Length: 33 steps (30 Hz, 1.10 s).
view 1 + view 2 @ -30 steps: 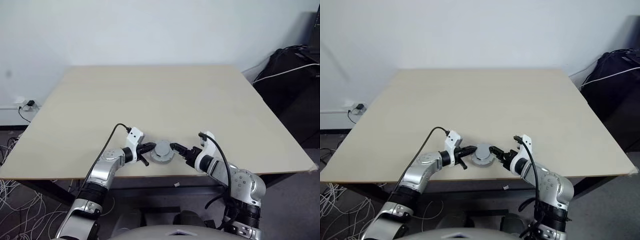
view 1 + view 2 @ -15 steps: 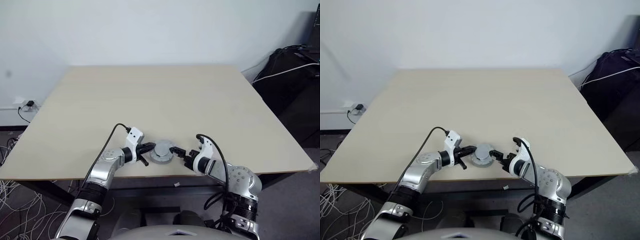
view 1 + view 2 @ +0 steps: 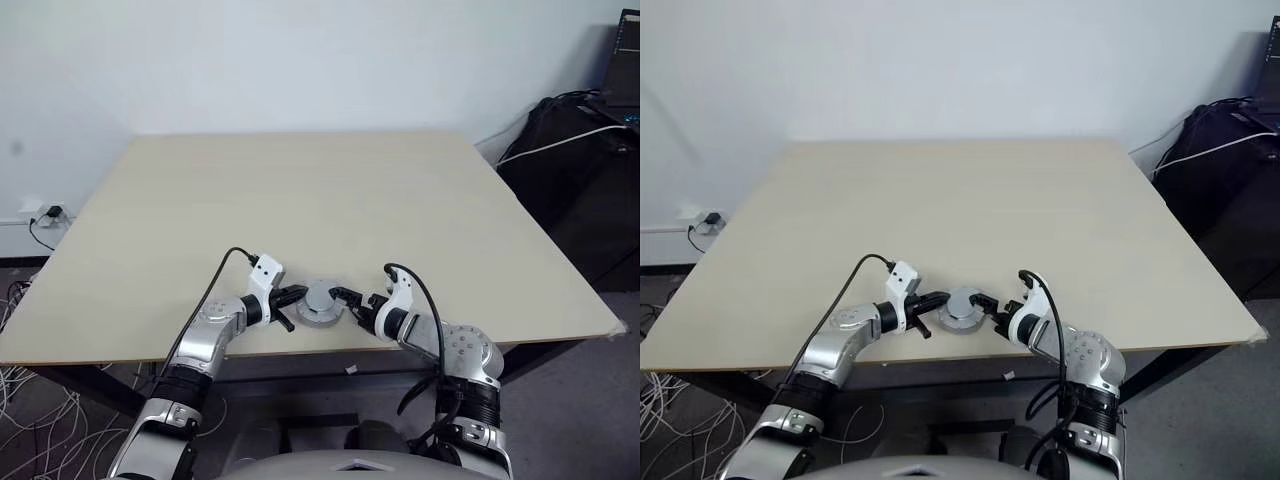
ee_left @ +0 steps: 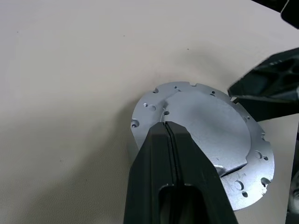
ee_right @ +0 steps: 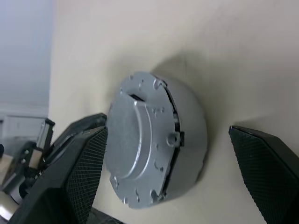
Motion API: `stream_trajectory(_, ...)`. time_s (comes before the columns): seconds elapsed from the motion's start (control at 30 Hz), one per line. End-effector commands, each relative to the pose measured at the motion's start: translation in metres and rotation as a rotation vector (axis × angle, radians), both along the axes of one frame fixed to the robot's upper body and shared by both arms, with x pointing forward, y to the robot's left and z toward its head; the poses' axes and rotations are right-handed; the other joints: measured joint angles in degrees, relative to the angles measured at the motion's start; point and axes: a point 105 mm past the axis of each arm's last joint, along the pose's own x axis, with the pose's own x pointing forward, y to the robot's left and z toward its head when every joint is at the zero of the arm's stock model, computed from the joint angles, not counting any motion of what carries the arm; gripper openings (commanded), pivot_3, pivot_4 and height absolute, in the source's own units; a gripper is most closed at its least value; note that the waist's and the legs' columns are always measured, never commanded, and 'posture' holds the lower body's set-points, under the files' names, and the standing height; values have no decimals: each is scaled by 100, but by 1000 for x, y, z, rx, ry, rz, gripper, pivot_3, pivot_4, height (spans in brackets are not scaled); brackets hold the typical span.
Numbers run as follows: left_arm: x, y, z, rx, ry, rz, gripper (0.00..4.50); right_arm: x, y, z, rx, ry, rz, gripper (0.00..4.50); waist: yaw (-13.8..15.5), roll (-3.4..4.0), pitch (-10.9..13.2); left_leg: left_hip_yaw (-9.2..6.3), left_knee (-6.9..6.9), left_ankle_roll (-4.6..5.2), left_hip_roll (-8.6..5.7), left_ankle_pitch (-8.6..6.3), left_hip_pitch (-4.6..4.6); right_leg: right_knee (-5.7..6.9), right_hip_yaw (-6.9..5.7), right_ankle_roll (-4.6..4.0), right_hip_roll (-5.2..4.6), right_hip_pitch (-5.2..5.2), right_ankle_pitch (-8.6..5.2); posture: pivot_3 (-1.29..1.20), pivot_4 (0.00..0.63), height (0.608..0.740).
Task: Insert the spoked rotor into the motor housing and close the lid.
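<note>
Between clenched left end effector [image 4: 169, 128] and released right end effector [image 5: 168, 175], right wrist view reveals lid [image 5: 135, 154] seam.

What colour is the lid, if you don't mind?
Silvery grey metal, the lid shows best in the left wrist view.

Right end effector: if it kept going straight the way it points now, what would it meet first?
Most likely the motor housing with the lid on top. The right end effector is open, one finger either side of the assembly in the wrist view, so the housing wall lies ahead. How near is unclear.
</note>
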Motion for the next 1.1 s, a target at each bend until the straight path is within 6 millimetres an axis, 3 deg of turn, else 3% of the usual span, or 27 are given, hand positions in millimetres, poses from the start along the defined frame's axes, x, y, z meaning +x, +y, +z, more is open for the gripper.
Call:
stream_trajectory(0.03,-8,-4,-12,26,54,-22,0,0,19,-6,41,22,-5,4475,-13,-6,-6,0,0,-1,0,-1,1,0,0,1,0,0,1,0,0,740)
stream_trajectory(0.23,-7,-6,-12,24,51,-28,0,-3,28,-10,77,41,19,4475,-24,-34,-34,1,0,-13,0,-7,11,1,5,6,-2,8,5,0,0,740)
stream_trajectory(0.63,-9,-4,-13,25,56,-20,0,-16,53,20,266,-39,197,4475,-29,-11,-49,-1,-18,-16,3,-8,-9,-1,18,-10,-14,-21,-4,0,0,740)
stream_trajectory(0.97,-10,-5,-14,24,57,-19,0,-15,57,30,347,-69,188,4475,-36,1,-43,-2,-28,-17,2,-9,-12,-2,18,-13,-21,-29,-6,0,0,740)
stream_trajectory(1.1,-10,-6,-14,23,57,-20,0,-14,58,32,371,-76,168,3617,-41,2,-43,-2,-28,-17,2,-9,-15,-3,18,-13,-21,-31,-6,0,0,740)
